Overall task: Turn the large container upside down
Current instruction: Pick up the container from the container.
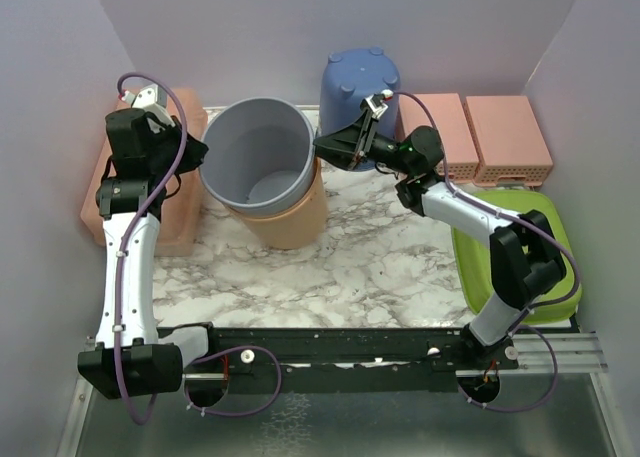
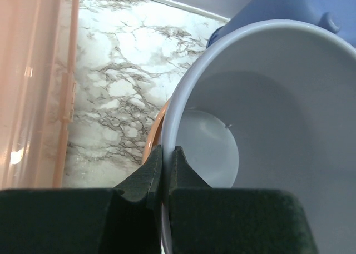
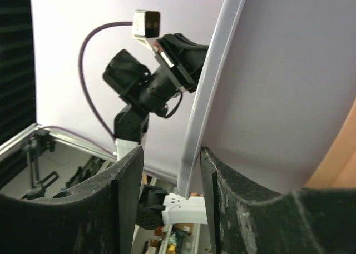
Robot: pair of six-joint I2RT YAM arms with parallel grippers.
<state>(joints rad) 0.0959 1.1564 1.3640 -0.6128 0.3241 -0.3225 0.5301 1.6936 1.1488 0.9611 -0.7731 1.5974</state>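
The large grey container (image 1: 255, 162) sits nested in an orange container (image 1: 295, 222) and leans toward the camera, its mouth open upward. My left gripper (image 1: 200, 155) is shut on its left rim; in the left wrist view the gripper (image 2: 166, 154) pinches the thin rim of the grey container (image 2: 267, 98), with the orange container (image 2: 153, 137) just below. My right gripper (image 1: 322, 149) is at the right rim. In the right wrist view the gripper (image 3: 169, 154) is open with the rim (image 3: 208, 87) between its fingers, close to the right finger.
A blue container (image 1: 360, 77) stands upside down behind the grey one. Two pink perforated bins (image 1: 470, 137) sit at the back right, a green tray (image 1: 540, 247) lies at the right, and a pink bin (image 1: 180, 207) lies at the left under my left arm.
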